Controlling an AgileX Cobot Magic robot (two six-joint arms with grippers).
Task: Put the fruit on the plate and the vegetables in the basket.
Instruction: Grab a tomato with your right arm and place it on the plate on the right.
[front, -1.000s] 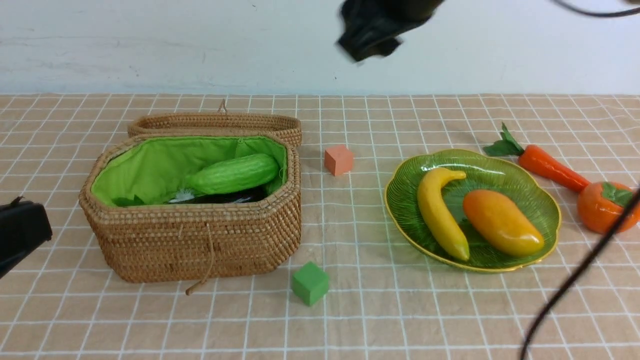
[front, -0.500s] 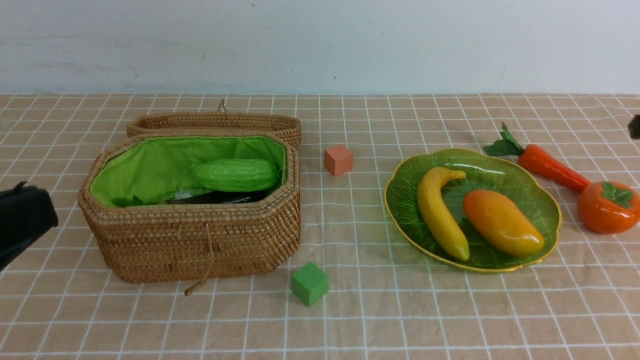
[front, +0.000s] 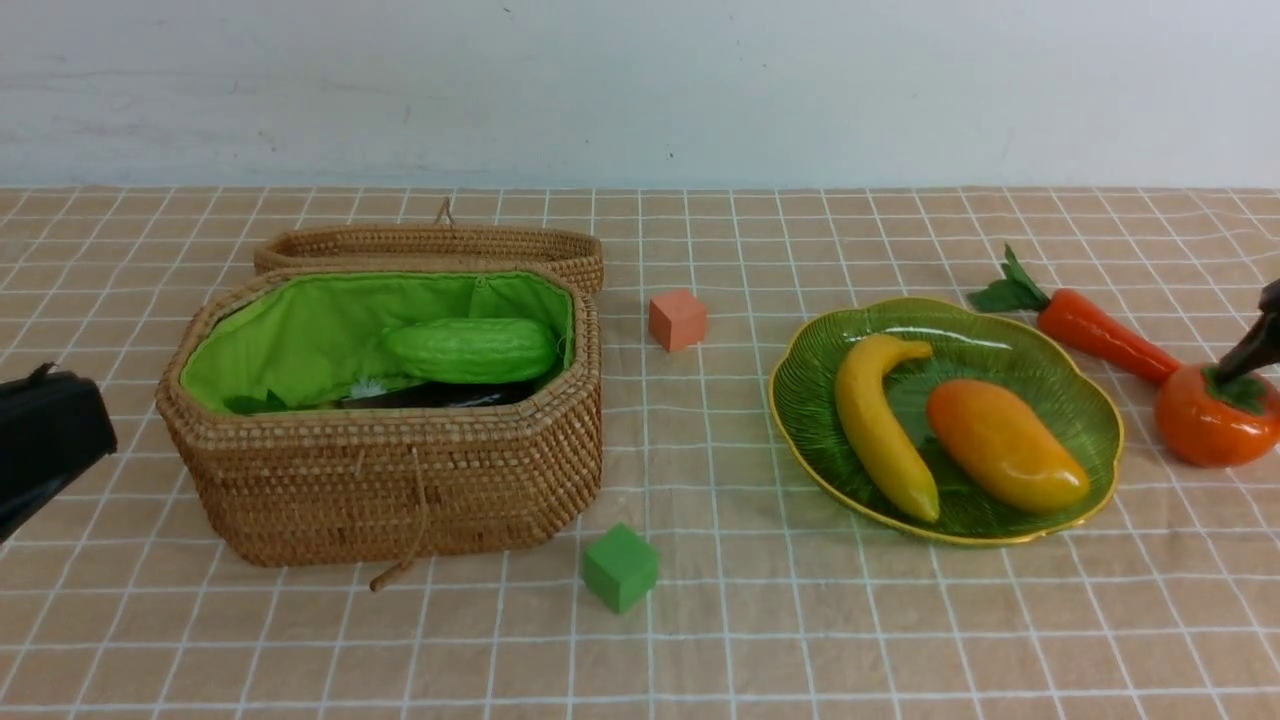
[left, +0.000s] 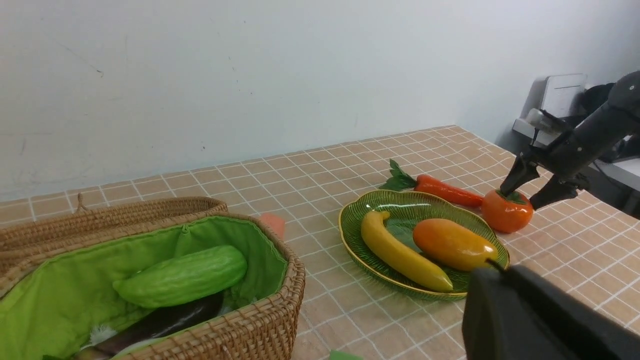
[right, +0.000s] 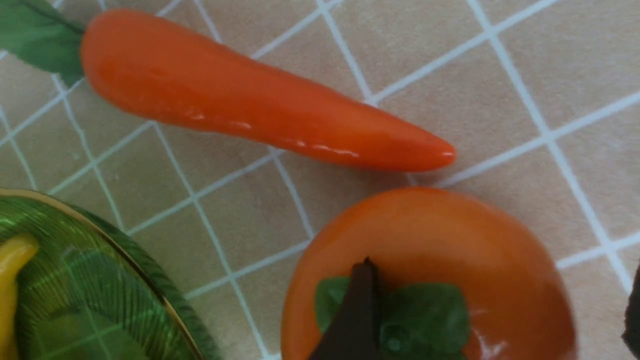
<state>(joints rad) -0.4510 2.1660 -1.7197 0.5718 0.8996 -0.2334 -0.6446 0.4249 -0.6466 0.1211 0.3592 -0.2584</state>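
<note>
Tan checked cloth covers your surface (front: 800, 620) below a pale wall. Your right claw (left: 520, 199), seen at the top of the front view a second ago, now hangs spread wide over the persimmon (front: 1212, 420), just beside the carrot (front: 1100, 335). The banana (front: 882, 425) and mango (front: 1005, 445) lie on the plate (front: 1085, 410); the cucumber (front: 470, 350) has settled flatter in the basket (front: 400, 490). Your left claw (front: 50, 455) sits closed, left of the basket.

The carrot (front: 1100, 335) tip lies just beside the persimmon (front: 1205, 430) on its far-left side, and the plate (front: 1085, 395) rim is near on the left. Bare tablecloth (front: 1180, 560) is free in front of it. The right gripper (left: 520, 198) stands over it, jaws wide apart.
</note>
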